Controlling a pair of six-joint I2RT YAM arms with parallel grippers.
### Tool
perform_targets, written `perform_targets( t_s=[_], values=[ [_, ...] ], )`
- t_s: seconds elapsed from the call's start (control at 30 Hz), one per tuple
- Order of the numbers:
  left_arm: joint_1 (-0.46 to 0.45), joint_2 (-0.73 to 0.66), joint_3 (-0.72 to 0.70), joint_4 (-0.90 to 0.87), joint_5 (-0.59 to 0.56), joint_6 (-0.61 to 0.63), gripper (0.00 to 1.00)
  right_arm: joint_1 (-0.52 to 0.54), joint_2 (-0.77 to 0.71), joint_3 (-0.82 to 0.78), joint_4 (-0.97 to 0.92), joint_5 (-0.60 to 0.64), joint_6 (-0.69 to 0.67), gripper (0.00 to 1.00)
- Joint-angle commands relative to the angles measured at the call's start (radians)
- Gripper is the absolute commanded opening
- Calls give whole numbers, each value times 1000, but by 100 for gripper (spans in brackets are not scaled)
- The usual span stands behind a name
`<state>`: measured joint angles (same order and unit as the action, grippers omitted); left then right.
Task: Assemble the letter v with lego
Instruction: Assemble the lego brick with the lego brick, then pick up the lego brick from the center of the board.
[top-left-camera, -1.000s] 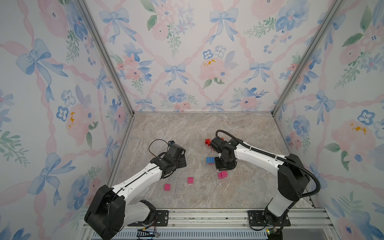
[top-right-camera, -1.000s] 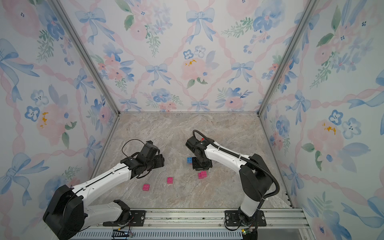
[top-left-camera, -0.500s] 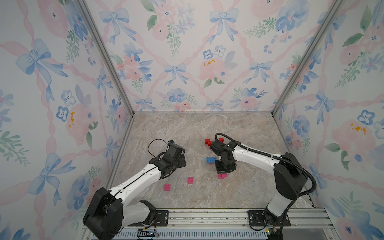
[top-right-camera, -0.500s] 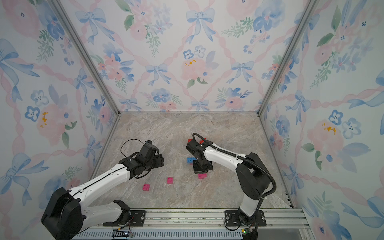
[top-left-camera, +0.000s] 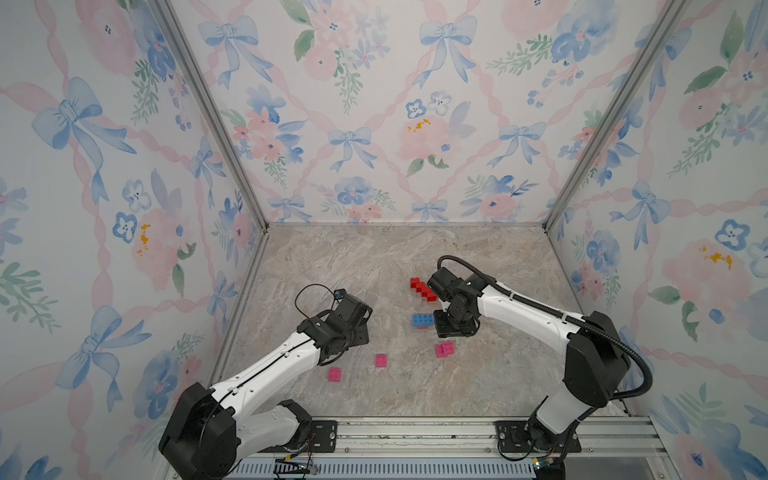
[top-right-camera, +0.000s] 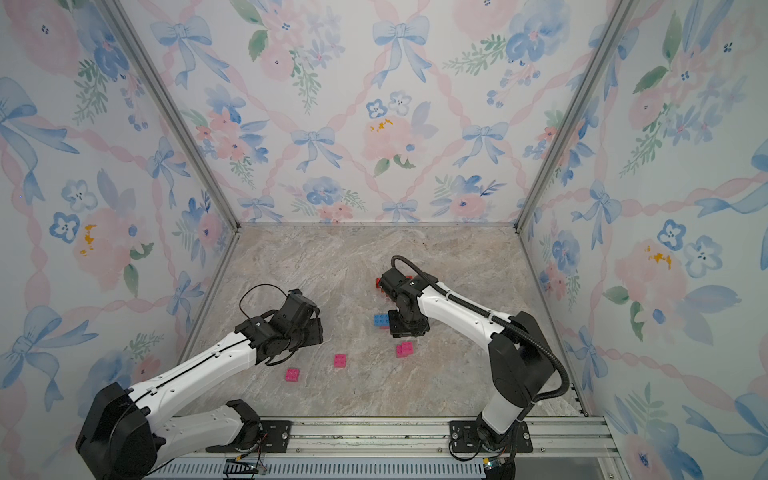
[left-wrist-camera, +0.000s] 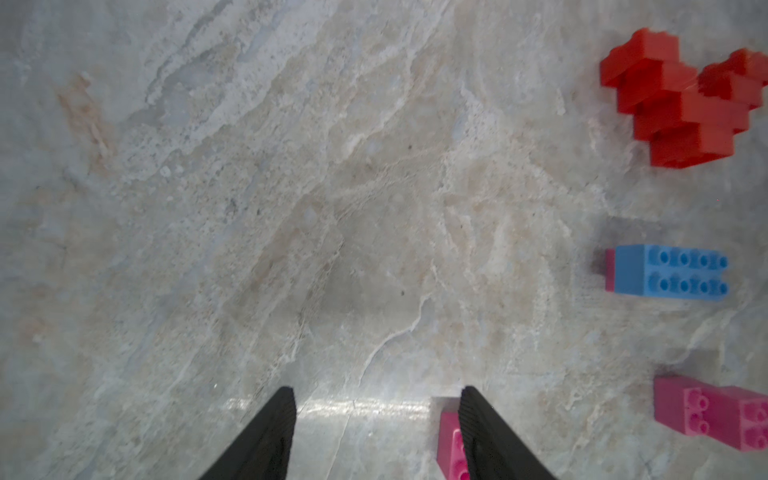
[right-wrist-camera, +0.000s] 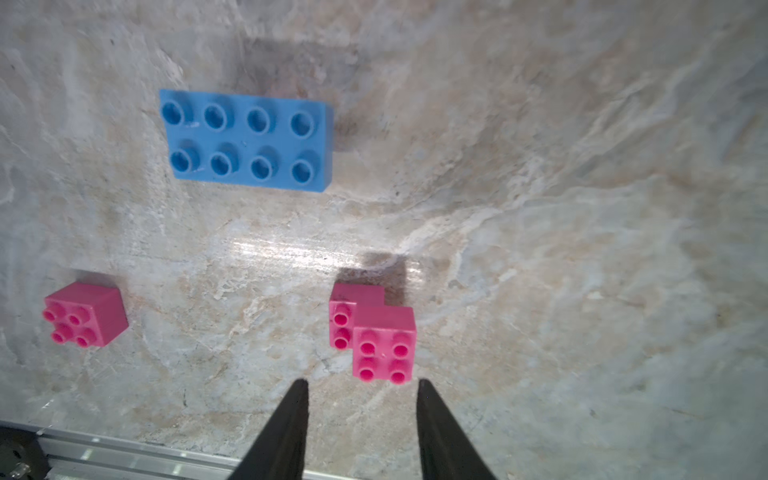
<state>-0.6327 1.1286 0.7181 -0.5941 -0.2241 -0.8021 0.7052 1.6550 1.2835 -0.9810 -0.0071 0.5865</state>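
Two pink lego bricks stacked with an offset (right-wrist-camera: 376, 332) lie just beyond my right gripper (right-wrist-camera: 361, 384), which is open and holds nothing. In both top views this pink pair (top-left-camera: 444, 349) (top-right-camera: 404, 349) sits in front of that gripper (top-left-camera: 455, 328). A longer blue brick (right-wrist-camera: 247, 139) (top-left-camera: 422, 320) lies beside it, with a pink edge showing under it. A stepped stack of red bricks (top-left-camera: 422, 289) (left-wrist-camera: 673, 104) stands farther back. My left gripper (left-wrist-camera: 377, 390) (top-left-camera: 359, 332) is open over bare floor, with a pink brick (left-wrist-camera: 449, 440) just inside one finger.
Two single pink bricks (top-left-camera: 380, 360) (top-left-camera: 334, 374) lie toward the front, left of the pink pair. The aluminium rail (top-left-camera: 415, 432) runs along the front edge, and flowered walls close in the marble floor (top-left-camera: 353, 266) on three sides.
My right gripper has opened and drawn back off the pink pair, which now lies uncovered on the floor. The left arm has moved a little toward the front.
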Motion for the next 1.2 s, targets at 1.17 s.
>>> perform_targets(
  t_s=[1.17],
  values=[
    [-70, 20, -154, -194, 36, -163, 49, -150, -104, -125, -4, -69, -84, 53]
  ],
)
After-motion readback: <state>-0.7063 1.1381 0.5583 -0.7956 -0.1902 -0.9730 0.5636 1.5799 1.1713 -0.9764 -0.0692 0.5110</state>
